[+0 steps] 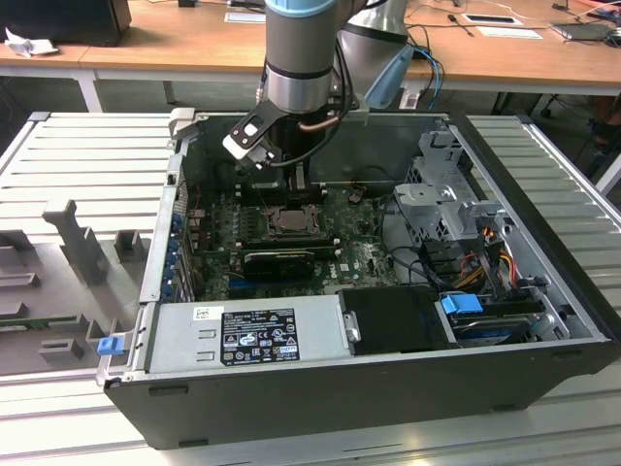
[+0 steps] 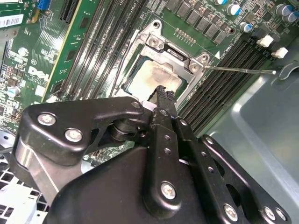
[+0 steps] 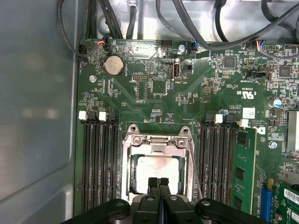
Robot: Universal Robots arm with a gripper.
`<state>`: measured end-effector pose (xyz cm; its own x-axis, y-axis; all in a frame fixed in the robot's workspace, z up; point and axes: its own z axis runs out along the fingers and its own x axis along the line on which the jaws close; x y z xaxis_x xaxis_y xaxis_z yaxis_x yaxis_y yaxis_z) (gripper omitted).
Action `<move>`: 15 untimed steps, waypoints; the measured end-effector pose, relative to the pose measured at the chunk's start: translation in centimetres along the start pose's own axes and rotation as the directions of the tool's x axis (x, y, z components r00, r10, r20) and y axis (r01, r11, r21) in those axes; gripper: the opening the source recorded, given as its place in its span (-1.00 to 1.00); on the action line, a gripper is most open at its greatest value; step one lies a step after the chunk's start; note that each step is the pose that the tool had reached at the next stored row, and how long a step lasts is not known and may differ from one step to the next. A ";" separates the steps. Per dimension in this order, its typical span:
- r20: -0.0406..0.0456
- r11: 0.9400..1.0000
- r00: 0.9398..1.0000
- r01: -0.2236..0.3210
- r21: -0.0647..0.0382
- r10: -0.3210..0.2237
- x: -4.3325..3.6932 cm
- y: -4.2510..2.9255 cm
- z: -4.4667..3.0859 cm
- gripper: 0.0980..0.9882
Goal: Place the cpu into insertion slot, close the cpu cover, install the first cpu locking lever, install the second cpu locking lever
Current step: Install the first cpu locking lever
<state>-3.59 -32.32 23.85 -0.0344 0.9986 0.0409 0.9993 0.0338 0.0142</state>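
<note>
The arm stands over the open case [image 1: 388, 398], its gripper [image 1: 299, 197] lowered onto the socket area of the motherboard [image 3: 154, 102]. In both wrist views the two fingers [image 3: 153, 184] are pressed together tip to tip, with nothing between them. The cpu [image 3: 156, 165] already lies in the slot [image 1: 275, 221], silver top up and smeared with pale residue, flat and square to the frame. The cover [image 3: 159, 140] lies down over it, with the chip showing through its window. In the second wrist view the closed gripper [image 2: 163, 92] sits at the edge of the cpu [image 2: 149, 77], on the side away from the cover's [image 2: 175, 53] bolted end; whether it touches the metal I cannot tell. A thin lever [image 2: 238, 70] runs out from a corner of the socket over the memory slots [image 2: 224, 79], raised off the frame. In the first wrist view a lever [image 3: 195, 168] slants along one side of the socket, beside the memory slots [image 3: 217, 163]. The socket lies between two banks of those slots. In the exterior view the grey power supply [image 1: 243, 330] lies along the case's near wall, well apart from the gripper.
</note>
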 end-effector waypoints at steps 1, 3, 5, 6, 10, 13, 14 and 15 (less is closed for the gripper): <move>0.000 1.000 1.000 0.000 0.000 0.000 0.00 0.00 -0.05 -0.98; 0.001 1.000 1.000 0.000 0.000 0.000 0.01 0.01 -0.30 -0.98; 0.001 1.000 1.000 0.000 0.000 0.000 0.03 0.01 -0.71 -0.98; 0.001 1.000 1.000 0.000 0.000 0.000 0.03 0.01 -0.85 -0.98; 0.002 1.000 1.000 0.000 0.000 0.000 0.09 0.03 -2.12 -0.98; 0.002 1.000 1.000 0.000 0.000 0.000 0.12 0.04 -2.90 -0.98; 0.002 1.000 1.000 0.001 0.000 -0.001 0.12 0.04 -2.98 -0.98; 0.002 1.000 1.000 0.016 0.001 -0.016 0.12 0.04 -2.99 -0.98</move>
<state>-3.60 -32.32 26.85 -0.0504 0.9980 0.0384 0.9987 0.0499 0.0142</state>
